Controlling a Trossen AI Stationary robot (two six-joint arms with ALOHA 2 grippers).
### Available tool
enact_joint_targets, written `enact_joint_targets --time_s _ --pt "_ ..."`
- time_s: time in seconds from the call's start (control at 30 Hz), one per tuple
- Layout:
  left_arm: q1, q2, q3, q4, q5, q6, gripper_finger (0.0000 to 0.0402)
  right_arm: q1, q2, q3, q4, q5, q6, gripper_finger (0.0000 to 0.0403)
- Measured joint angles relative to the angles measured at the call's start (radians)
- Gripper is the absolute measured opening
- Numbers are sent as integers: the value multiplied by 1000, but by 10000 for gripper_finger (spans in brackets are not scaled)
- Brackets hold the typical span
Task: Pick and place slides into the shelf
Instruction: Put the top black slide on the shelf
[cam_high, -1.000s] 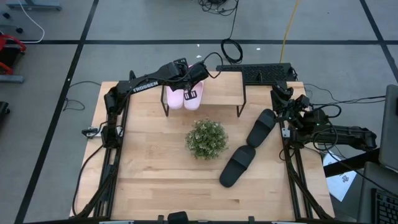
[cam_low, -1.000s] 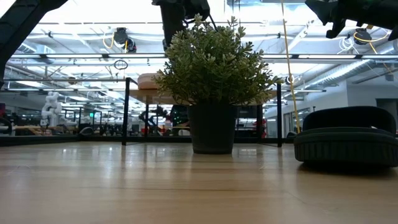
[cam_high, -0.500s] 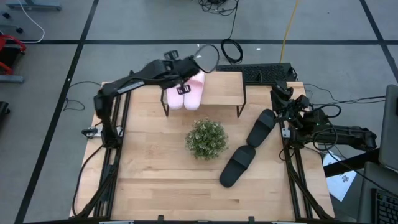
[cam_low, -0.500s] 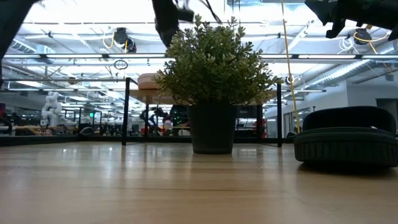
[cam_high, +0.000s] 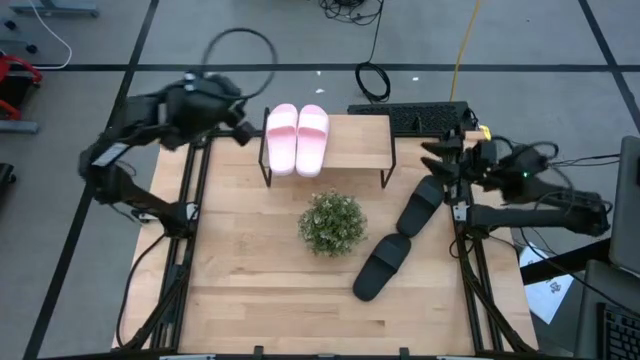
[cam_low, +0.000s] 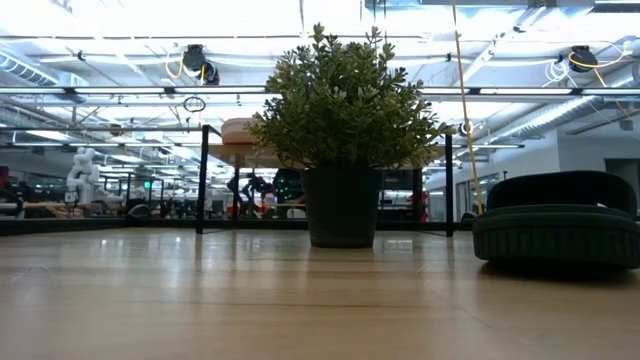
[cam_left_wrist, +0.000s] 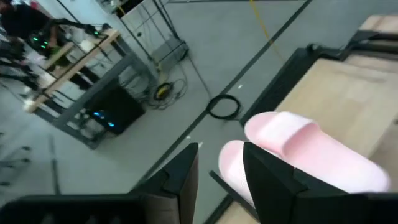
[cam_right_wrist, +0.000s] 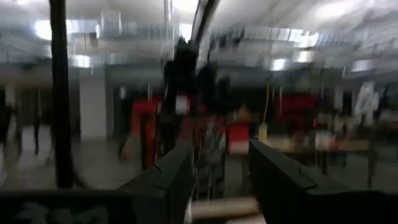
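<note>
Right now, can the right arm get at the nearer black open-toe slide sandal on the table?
Probably yes: the right gripper hovers open just beside that black slide, with nothing between them; the potted plant stands off to the side.

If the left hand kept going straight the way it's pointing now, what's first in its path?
Probably nothing: the left hand, open and empty, aims past the toe ends of the pink slides at bare floor beyond the table; depth is unclear.

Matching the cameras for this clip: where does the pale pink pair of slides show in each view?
High view: pale pink pair of slides on the light wood shelf's left end.
Low view: not visible; the green potted plant blocks the shelf.
Left wrist view: beyond the left hand.
Right wrist view: not in it.
Shared landmark: the shelf.
</note>
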Motion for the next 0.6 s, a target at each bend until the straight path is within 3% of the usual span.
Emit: enact_joint_targets --time_s 0.17,0.33,0.5,0.6 --pt "-61 -48 0 -88 4 -95 134 78 187 272 -495 55 -28 148" --pt "-101 -55 0 -194 5 -170 134 156 363 450 -983 157 78 148" --pt "-113 -45 -1 -249 4 -204 134 198 483 503 -1362 158 277 148" --pt "-113 -44 -2 -253 -10 -204 134 219 526 486 -1503 158 370 148"
